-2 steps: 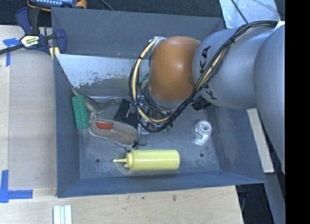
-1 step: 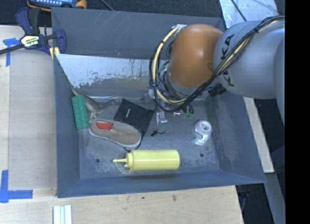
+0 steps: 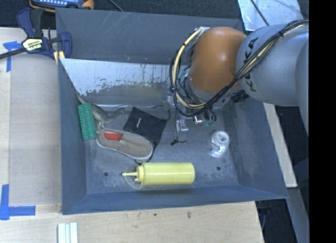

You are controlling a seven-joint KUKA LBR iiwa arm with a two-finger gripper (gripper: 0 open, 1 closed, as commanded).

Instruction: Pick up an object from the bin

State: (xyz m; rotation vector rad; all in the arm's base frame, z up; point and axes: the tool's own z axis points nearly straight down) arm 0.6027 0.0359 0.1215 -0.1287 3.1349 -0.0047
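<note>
While my tool (image 3: 180, 131) hangs low in the bin (image 3: 71, 152), a flat black pouch (image 3: 144, 124) lies just left of it.
I cannot tell if the tool is open or shut. The pouch looks light and floppy, so I would pinch its right edge.

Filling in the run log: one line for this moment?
jaws: low in grey metal bin, right of black flat square pad | grip: unclear | right of jaws: small clear plastic piece
</note>
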